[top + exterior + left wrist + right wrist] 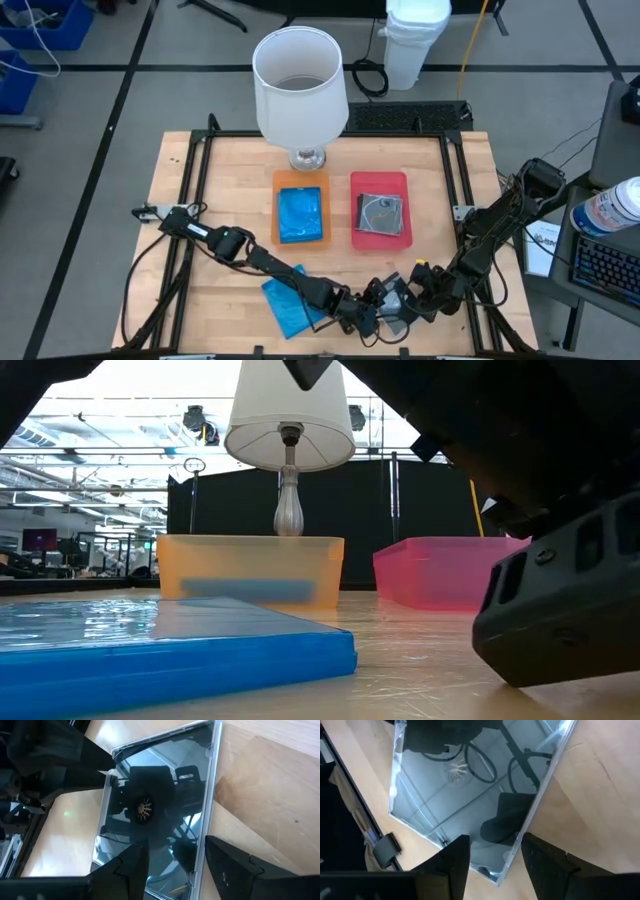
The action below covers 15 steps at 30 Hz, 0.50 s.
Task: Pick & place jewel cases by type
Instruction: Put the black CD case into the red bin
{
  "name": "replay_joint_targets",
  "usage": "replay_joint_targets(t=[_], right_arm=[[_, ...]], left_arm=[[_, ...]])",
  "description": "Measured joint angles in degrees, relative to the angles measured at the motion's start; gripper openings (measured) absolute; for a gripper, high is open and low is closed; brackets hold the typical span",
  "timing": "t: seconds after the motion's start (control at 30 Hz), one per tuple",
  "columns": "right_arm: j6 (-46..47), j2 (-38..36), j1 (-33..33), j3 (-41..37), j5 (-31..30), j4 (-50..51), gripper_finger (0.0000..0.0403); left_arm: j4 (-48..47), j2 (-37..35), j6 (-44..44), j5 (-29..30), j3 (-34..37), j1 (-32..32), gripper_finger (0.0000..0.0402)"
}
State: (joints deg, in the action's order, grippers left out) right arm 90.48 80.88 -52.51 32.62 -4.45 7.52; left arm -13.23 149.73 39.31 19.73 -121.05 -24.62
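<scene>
Wooden table point(180, 170), left to right: loose blue jewel case point(288, 306) at front; left gripper point(172, 865) and right gripper point(492, 851), fingers apart, straddle clear jewel case point(155, 805) lying flat. Step: picking. Next, likely: close, lift, carry to red tray point(379, 181).

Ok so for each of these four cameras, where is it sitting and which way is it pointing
High view: overhead, slanting down on the table; both arms, left gripper and right gripper meeting at the near edge.
Low view: table height, level toward the lamp; arm housings at right.
Left wrist view: down past its fingers onto the clear jewel case.
Right wrist view: down past its fingers onto the same case.
Shared: high and low both show the blue jewel case, orange tray, red tray.
</scene>
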Motion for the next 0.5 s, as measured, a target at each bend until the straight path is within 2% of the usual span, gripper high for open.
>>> replay_joint_targets(t=[0.5], right_arm=[[-3.65, 0.16, -0.04, -0.07, -0.68, -1.52, 0.0169]], left_arm=[[5.29, 0.31, -1.74, 1.32, 0.11, 0.11, 0.0196]])
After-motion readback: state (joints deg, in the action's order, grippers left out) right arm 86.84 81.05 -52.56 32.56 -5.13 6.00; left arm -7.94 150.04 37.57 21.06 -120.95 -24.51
